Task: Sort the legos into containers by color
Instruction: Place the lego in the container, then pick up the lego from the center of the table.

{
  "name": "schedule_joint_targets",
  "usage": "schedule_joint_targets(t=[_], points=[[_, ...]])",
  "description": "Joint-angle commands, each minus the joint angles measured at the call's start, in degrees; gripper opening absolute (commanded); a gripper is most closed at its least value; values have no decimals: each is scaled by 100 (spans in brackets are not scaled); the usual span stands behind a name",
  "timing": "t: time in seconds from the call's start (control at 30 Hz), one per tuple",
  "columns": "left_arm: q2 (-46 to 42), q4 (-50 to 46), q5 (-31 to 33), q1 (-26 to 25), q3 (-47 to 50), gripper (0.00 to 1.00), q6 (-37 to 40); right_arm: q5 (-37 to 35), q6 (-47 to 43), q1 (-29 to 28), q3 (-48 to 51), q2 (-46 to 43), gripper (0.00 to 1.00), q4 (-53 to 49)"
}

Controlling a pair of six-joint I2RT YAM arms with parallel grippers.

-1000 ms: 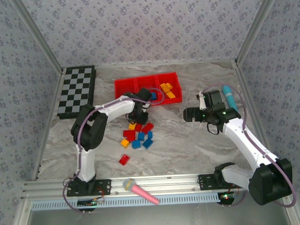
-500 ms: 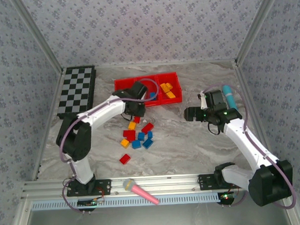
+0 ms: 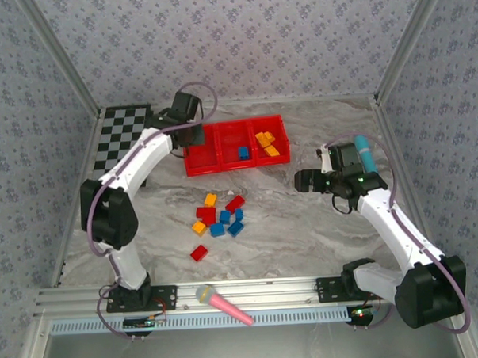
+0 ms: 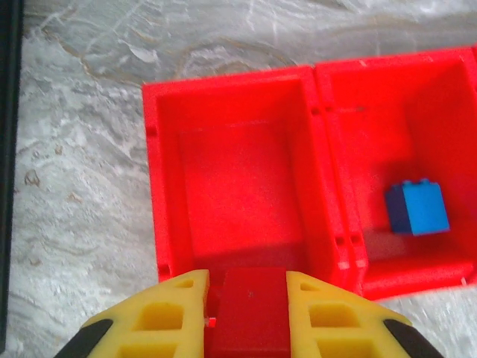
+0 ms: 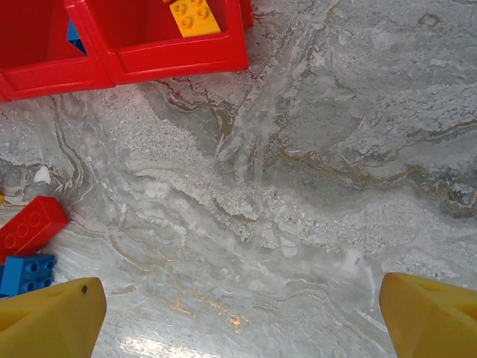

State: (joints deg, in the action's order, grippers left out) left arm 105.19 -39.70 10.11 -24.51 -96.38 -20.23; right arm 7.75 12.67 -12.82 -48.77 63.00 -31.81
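Red lego point(image 4: 250, 321), a smooth, bright block seen end-on, is clamped between the yellow fingers point(image 4: 175, 317) of the left gripper point(image 4: 247, 287), over the edge of the left compartment of the red tray point(image 4: 155, 186). The middle compartment holds one blue lego point(image 4: 417, 209), studs showing along one edge. The right compartment has orange-yellow legos point(image 3: 266, 143). Loose legos point(image 3: 221, 215) in red, blue & orange lie clustered on the marble-look table point(image 3: 321, 239) near the tray, w/ one red block point(image 3: 198, 253) apart, toward the arms' bases. The right gripper point(image 3: 301, 180) hangs over the table to the right of the cluster, jaws wide apart, gripping nothing.
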Motion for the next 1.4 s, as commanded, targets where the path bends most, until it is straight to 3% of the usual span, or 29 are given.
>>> schedule_joint_targets(t=[0.0, 0.2, 0.37, 0.47, 0.57, 0.73, 0.77, 0.8, 1.03, 1.23, 1.37], points=[[505, -70, -119, 80, -487, 14, 1, 249, 20, 77, -16, -42, 96, 60], [1236, 42, -476, 219, -987, 12, -78, 290, 47, 80, 8, -60, 96, 8], [1709, -85, -436, 241, -1491, 21, 123, 308, 69, 70, -12, -103, 96, -112], [1692, -95, -420, 254, -1507, 34, 272, 302, 82, 52, -3, -195, 96, -182], [1387, 131, -578, 263, -1193, 60, 408, 302, 91, 43, -17, -277, 96, -234], [442, 753, -855, 255, -254, 81, 428, 230, 105, 34, -30, -417, 97, -455], [205, 891, -1041, 242, -15, 96, 496, 227, 104, 34, -50, -457, 98, -523], [-19, 1034, -1265, 214, 232, 100, 607, 219, 104, 36, -57, -495, 98, -589], [-1175, 877, -1228, -884, 1730, 100, 1326, 195, 300, 44, 168, -1174, 100, -895], [-765, 362, -1046, -1960, 2049, 96, 1105, 130, 538, 73, 520, -1750, 100, -1135], [-92, -63, -775, -2341, 1727, 89, 1065, 70, 614, 69, 676, -2023, 100, -1068]])
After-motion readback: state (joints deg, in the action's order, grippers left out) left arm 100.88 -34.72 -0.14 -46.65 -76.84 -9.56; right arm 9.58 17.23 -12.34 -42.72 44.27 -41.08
